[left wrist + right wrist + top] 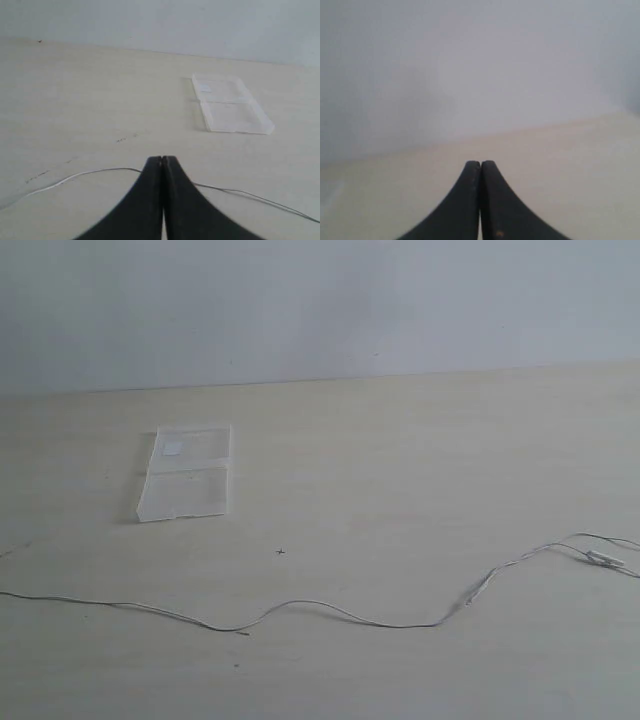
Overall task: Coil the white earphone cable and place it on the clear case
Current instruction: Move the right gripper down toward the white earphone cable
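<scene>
The white earphone cable (300, 604) lies stretched in a wavy line across the near part of the table, from the left edge to the right edge. Its slim remote pod (480, 589) and the earbuds (606, 559) sit toward the right. The clear case (187, 472) lies flat at the back left, its whitish patch on the far panel. Neither arm shows in the exterior view. My left gripper (162, 159) is shut and empty, above the cable (85, 174), with the case (230, 103) farther off. My right gripper (480, 163) is shut, facing the wall, holding nothing.
The pale wooden table (420, 460) ends at a plain grey-white wall (320, 310) at the back. A tiny dark speck (280, 552) lies between the case and the cable. Faint dark scuffs (127, 138) mark the tabletop in the left wrist view.
</scene>
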`<state>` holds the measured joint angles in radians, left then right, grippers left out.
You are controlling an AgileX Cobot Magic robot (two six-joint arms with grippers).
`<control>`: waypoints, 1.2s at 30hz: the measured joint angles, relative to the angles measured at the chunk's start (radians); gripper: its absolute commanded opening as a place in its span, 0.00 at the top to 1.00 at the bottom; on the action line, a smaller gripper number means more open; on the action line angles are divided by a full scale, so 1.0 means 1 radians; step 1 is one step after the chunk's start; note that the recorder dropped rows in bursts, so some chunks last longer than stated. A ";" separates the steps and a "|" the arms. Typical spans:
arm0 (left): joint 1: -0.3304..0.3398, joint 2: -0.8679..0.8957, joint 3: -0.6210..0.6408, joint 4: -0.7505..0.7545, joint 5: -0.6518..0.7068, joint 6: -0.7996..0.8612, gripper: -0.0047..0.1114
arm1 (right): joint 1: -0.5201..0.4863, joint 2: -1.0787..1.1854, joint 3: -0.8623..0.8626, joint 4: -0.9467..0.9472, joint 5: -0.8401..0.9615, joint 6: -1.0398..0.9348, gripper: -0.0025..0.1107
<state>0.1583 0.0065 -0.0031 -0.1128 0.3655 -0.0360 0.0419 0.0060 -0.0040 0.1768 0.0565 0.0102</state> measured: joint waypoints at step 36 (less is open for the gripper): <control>0.000 0.000 0.000 0.000 0.000 0.000 0.96 | 0.061 0.980 -0.783 0.246 0.307 -0.427 0.98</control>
<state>0.1583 0.0065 -0.0031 -0.1128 0.3655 -0.0360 0.1027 0.9861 -0.7872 0.4227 0.3637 -0.4165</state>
